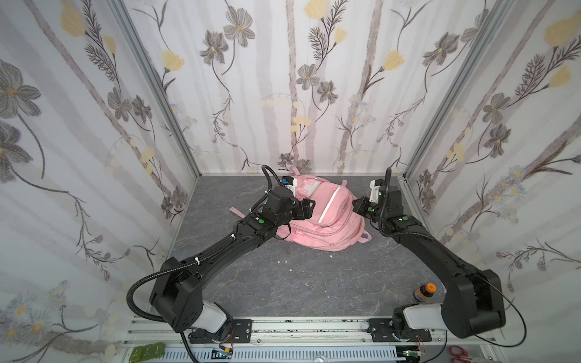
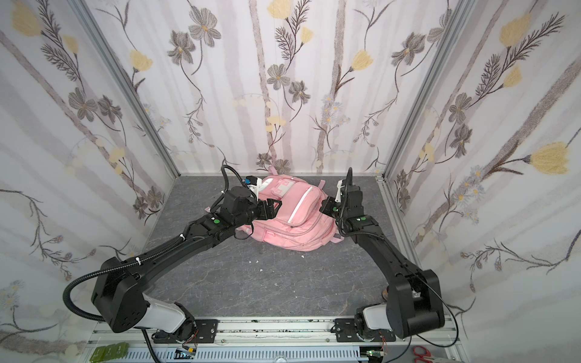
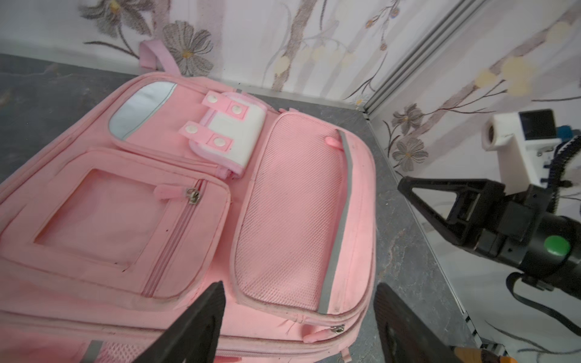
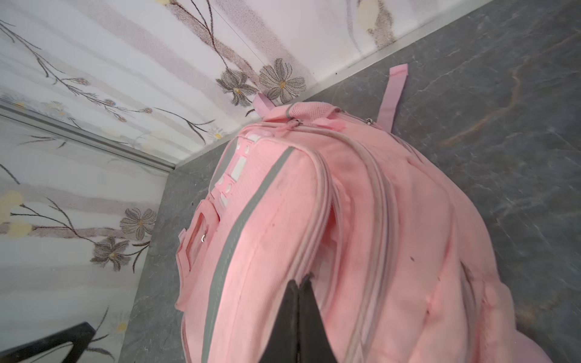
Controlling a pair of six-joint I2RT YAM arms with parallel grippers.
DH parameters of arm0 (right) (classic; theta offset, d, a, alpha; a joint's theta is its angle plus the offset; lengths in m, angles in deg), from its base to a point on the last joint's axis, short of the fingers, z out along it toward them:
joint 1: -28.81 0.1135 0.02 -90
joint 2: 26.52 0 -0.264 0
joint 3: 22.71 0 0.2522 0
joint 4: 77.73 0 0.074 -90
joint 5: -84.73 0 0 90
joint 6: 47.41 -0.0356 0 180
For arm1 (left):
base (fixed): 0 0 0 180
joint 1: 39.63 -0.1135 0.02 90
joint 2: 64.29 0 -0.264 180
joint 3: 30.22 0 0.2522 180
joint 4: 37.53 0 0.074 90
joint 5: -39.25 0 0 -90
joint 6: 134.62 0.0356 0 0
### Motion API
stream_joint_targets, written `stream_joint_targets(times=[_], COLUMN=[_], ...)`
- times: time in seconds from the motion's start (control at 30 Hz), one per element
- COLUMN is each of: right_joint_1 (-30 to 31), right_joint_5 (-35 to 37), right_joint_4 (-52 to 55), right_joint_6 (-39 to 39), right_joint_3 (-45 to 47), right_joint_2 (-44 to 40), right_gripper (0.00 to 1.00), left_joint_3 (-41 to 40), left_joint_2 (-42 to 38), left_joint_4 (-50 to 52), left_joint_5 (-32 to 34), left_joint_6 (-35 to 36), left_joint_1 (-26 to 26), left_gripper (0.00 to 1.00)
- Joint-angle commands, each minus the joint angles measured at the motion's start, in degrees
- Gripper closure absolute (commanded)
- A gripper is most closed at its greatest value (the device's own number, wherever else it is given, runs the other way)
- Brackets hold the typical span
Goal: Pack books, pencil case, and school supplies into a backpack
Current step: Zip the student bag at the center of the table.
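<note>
The pink backpack (image 1: 327,220) (image 2: 298,220) lies flat on its back at the rear of the grey table, front pockets up and one zip open. My left gripper (image 1: 309,207) (image 2: 272,207) hovers over its left half, open; in the left wrist view its fingers straddle a corner of the backpack (image 3: 283,204) and a zip pull (image 3: 338,328), holding nothing (image 3: 298,287). My right gripper (image 1: 356,206) (image 2: 323,207) is shut and empty just off the bag's right edge, its tips (image 4: 301,281) pointing at the backpack's (image 4: 377,235) side seams. Books, pencil case and school supplies are out of view.
The back wall stands right behind the bag and the right wall rail is near my right arm. A small brown bottle with an orange cap (image 1: 424,292) stands at the front right. A few white scraps (image 1: 283,261) lie mid-table. Red scissors (image 1: 459,356) lie beyond the front rail.
</note>
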Motion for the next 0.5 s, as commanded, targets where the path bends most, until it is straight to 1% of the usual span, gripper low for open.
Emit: stream_joint_targets(times=[0.0,0.07,0.13,0.27,0.3,0.37,0.4,0.47], right_joint_1=[-0.4,-1.0,-1.5,-1.5,-1.5,-1.5,-1.5,-0.8], right_joint_5=[-4.7,-5.7,-8.2,-15.2,-16.8,-18.6,-17.8,-13.7], right_joint_4=[-4.7,-5.5,-7.0,-10.1,-10.5,-10.1,-8.7,-3.1], right_joint_6=[0.6,-0.4,-1.6,-4.5,-5.0,-5.0,-4.0,-0.4], right_joint_3=[-3.8,-5.3,-5.4,-3.6,-3.1,-2.2,-2.0,-2.2], right_joint_2=[5.4,8.3,9.9,10.5,10.2,8.6,7.3,2.9], right_gripper=[0.96,0.96,0.96,0.95,0.94,0.91,0.89,0.87], left_joint_3=[0.8,0.8,1.1,2.7,2.6,2.0,1.7,1.1], left_joint_2=[1.6,3.0,4.7,8.1,8.5,8.3,7.8,6.3], left_joint_4=[6.1,6.9,6.1,4.7,4.0,1.8,1.1,1.2], left_joint_5=[4.2,4.1,1.9,-1.7,-2.3,-3.4,-3.4,-1.8], left_joint_6=[-4.5,-7.1,-8.4,-8.0,-7.1,-3.0,-0.5,5.2], left_joint_1=[-0.1,-0.4,-0.9,-0.9,-0.9,-0.8,-0.8,-0.9], left_gripper=[0.23,0.24,0.25,0.25,0.25,0.25,0.24,0.22])
